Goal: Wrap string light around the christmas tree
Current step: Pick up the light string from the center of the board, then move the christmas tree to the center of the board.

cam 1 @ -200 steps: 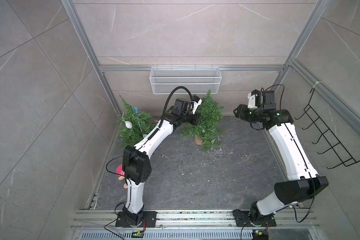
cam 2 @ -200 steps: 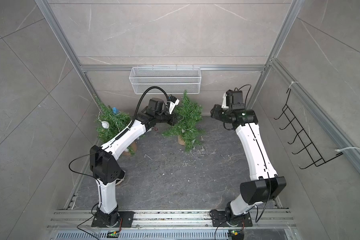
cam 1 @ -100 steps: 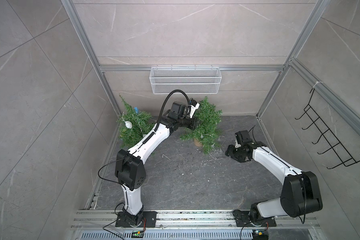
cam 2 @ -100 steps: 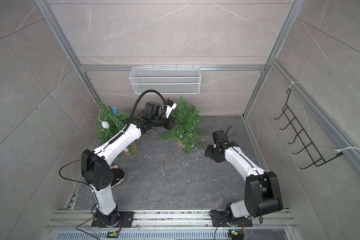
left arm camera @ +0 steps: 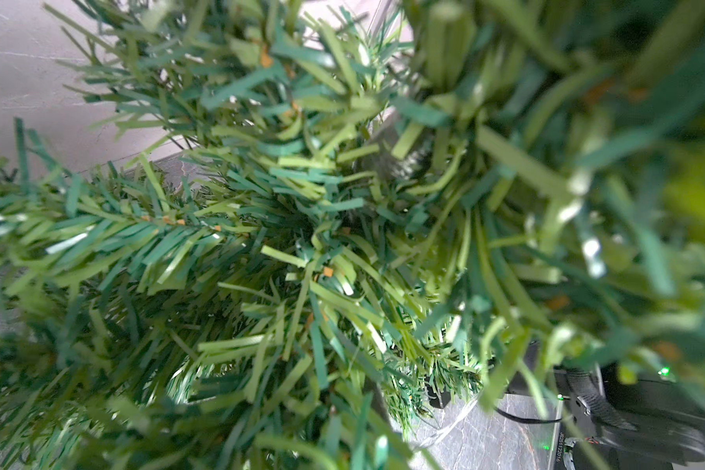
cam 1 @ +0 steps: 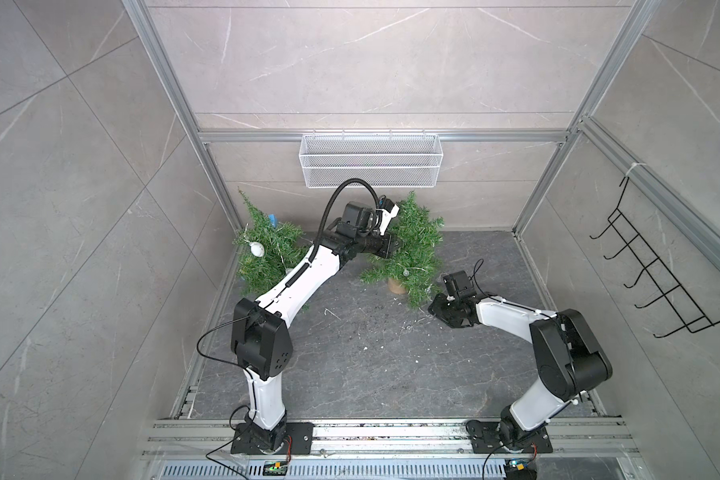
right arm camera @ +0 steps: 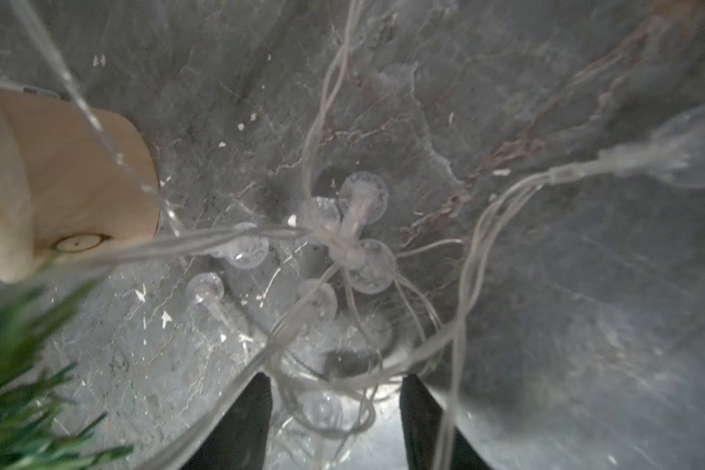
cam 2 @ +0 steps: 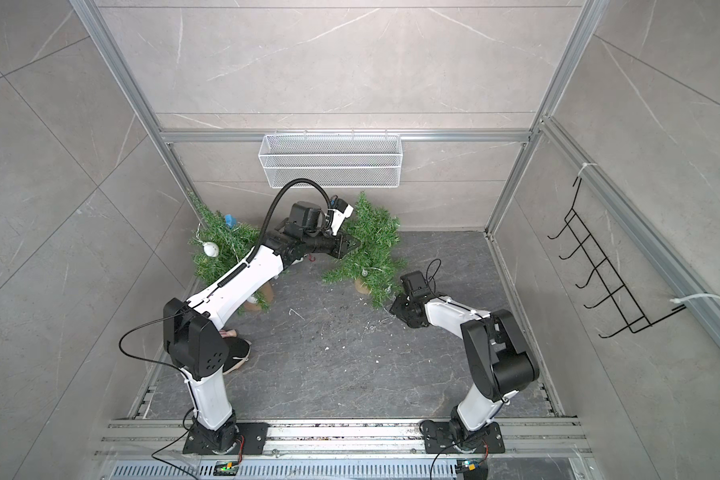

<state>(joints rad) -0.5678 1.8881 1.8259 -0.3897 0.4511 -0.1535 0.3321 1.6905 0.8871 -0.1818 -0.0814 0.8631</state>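
Observation:
The christmas tree [cam 1: 418,245] [cam 2: 371,245] stands on a round wooden base [cam 1: 396,286] [right arm camera: 70,175] at the back of the dark floor. My left gripper [cam 1: 395,245] [cam 2: 352,243] is pushed into its foliage from the left and is shut; green needles [left arm camera: 302,244] hide its jaws and whatever is between them. The string light [right arm camera: 342,240], clear wire with several round bulbs, lies tangled on the floor right of the base. My right gripper [right arm camera: 334,380] [cam 1: 435,309] [cam 2: 395,309] is low over this tangle, open, its black fingers [right arm camera: 253,407] either side of wires and a bulb.
A second tree [cam 1: 267,253] with a white ornament [cam 1: 256,248] stands at the back left, behind my left arm. A white wire basket [cam 1: 371,166] hangs on the back wall and a black hook rack [cam 1: 657,266] on the right wall. White specks litter the floor.
My right arm has swung down from high beside the tree's top to the floor right of its base. My left gripper has stayed in the foliage.

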